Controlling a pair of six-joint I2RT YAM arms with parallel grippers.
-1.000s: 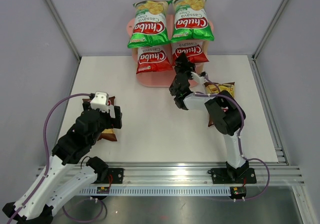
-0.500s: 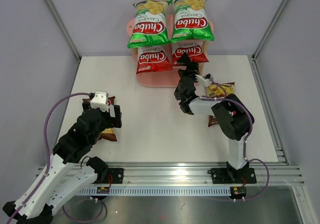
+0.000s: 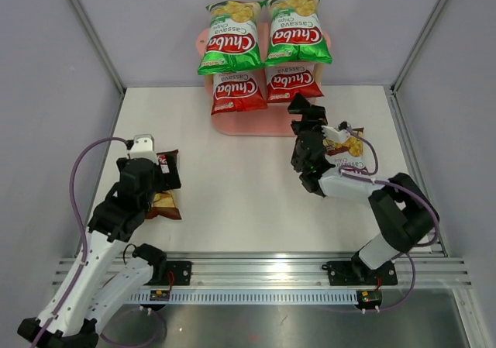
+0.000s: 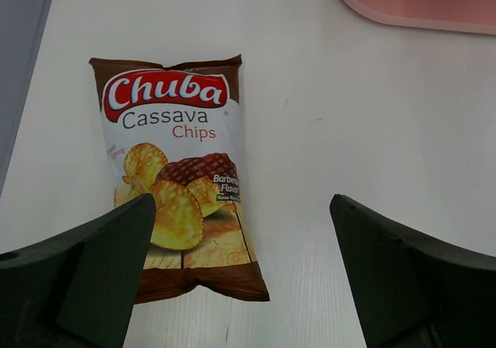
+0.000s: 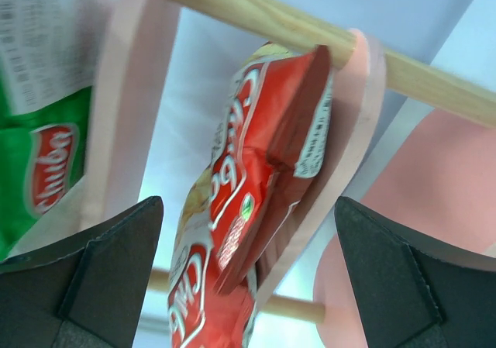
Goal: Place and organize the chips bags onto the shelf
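Four of six chips bags sitting on the pink shelf [image 3: 260, 123]: green pair [image 3: 227, 39] on the top board, red pair [image 3: 236, 92] one tier down. Left gripper [image 4: 242, 201] spread wide, empty, hovering over a brown bag [image 4: 182, 185] flat on the table [image 3: 232, 177]. Right gripper [image 5: 248, 201] spread too, empty, aimed at a red bag, not touching. Other brown bag [image 3: 346, 141] on the table beside that arm.

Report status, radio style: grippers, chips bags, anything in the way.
Left gripper open over a brown bag. Right gripper open, empty, facing shelf. Green bags and red bags shelved; second brown bag on table. No obstruction seen.
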